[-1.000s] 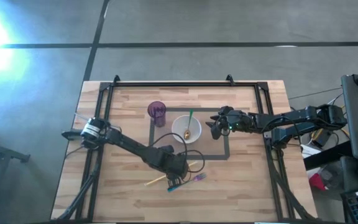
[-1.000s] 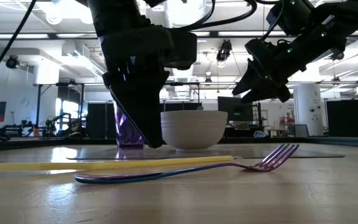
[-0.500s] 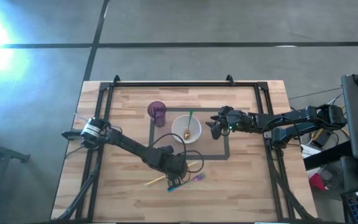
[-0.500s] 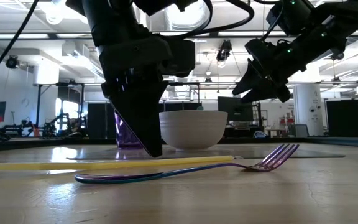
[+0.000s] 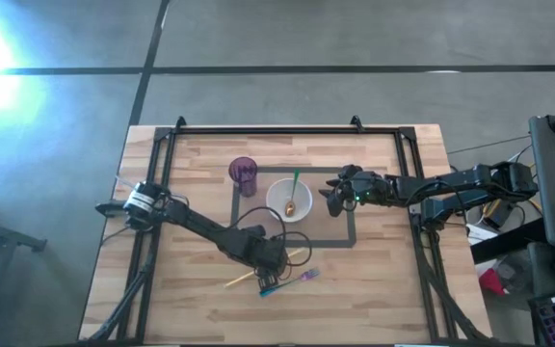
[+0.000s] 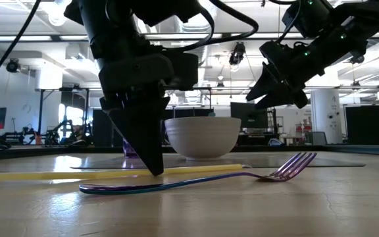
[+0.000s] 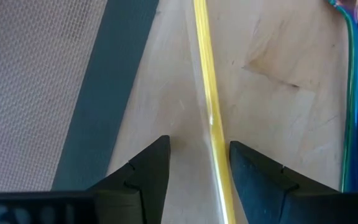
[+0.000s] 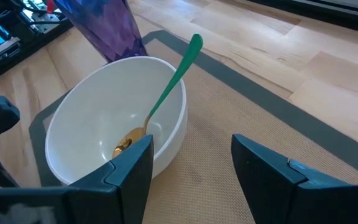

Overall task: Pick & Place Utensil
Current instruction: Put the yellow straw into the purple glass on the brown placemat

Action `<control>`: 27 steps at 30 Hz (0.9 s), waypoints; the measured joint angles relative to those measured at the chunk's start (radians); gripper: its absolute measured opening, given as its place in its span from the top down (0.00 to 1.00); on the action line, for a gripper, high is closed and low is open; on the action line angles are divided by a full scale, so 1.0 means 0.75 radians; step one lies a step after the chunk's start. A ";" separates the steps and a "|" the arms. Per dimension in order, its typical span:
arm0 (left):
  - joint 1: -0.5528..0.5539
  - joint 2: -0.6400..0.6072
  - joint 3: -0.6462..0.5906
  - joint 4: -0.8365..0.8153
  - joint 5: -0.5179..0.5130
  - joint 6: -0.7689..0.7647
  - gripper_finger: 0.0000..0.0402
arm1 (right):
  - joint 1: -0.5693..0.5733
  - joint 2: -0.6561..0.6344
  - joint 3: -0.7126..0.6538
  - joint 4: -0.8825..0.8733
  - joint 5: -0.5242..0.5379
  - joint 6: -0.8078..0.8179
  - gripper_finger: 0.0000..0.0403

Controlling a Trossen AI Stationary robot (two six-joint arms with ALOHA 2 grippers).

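Note:
A long yellow stick (image 5: 266, 269) lies flat on the wood, with an iridescent purple-blue fork (image 5: 290, 281) flat beside it on the near side. My left gripper (image 5: 263, 256) points down over the stick, open. In the left wrist view its fingers (image 7: 199, 163) stand on either side of the stick (image 7: 209, 99), and in the low view the tips (image 6: 155, 170) reach table level. A white bowl (image 5: 289, 200) holds a green-handled spoon (image 8: 166, 93). My right gripper (image 5: 334, 200) hangs open above the mat, right of the bowl.
A purple cup (image 5: 244, 175) stands at the mat's far left corner, next to the bowl. The grey mat (image 5: 347, 234) has a dark border. A black frame (image 5: 268, 129) runs around the table's far and side edges. Bare wood stretches along the near edge.
My left gripper has gone down until its tips reach the table at the yellow stick, shifting slightly toward the table's left. The stick, the fork and the bowl have stayed where they were.

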 joint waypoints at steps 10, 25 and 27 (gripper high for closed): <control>0.003 0.000 0.001 -0.065 0.006 0.036 0.71 | 0.009 0.000 0.000 -0.001 0.000 0.000 0.48; 0.010 -0.004 -0.002 -0.088 0.070 0.196 0.99 | 0.008 0.000 0.000 -0.001 0.001 -0.005 0.48; 0.010 -0.012 -0.003 -0.093 0.072 0.209 1.00 | 0.008 0.000 0.000 -0.001 0.002 -0.008 0.48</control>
